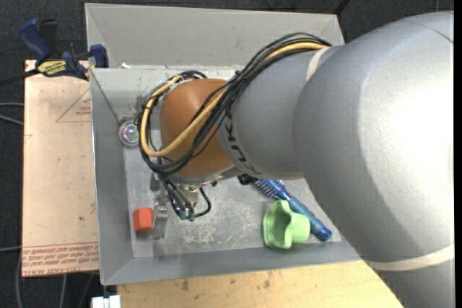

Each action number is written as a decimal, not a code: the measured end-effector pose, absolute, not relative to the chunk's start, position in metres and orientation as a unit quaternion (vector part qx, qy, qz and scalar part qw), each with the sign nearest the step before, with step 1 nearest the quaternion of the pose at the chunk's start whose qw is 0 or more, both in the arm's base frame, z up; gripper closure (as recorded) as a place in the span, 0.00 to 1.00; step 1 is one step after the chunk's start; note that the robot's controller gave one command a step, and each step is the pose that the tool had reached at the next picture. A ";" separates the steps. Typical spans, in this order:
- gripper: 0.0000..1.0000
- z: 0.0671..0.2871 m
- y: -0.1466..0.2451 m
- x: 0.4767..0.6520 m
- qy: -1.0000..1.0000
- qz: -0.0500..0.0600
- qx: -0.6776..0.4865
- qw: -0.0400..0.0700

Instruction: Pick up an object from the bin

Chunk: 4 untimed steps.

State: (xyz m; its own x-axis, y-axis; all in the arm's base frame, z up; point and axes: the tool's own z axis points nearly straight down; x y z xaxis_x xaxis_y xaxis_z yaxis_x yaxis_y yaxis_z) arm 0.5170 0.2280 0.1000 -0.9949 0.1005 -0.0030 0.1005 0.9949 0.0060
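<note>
My gripper (173, 203) hangs low over the bin's front left part, just beneath the arm's orange cover. A small red-orange block (143, 219) lies on the bin floor right beside it, to its left and near the front left corner. Nothing shows as held in the gripper. A light green cup-shaped piece (284, 226) lies at the bin's front, well to the gripper's right. A blue brush-like tool (296, 206) lies slanted behind the green piece, its upper end hidden under the arm.
A small shiny round thing (130, 132) sits against the bin's left wall, behind the gripper. The thick grey arm and its cables cover the bin's middle and right side. The scratched floor between the gripper and the green piece is bare.
</note>
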 end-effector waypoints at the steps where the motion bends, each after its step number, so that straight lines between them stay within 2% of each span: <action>1: 0.00 0.071 0.250 0.492 0.987 0.001 -0.163 0.005; 2: 0.00 0.072 0.250 0.494 0.987 0.002 -0.161 0.007; 3: 1.00 0.072 0.250 0.493 0.987 0.002 -0.161 0.005; 4: 1.00 0.087 0.250 0.494 0.987 0.001 -0.160 0.001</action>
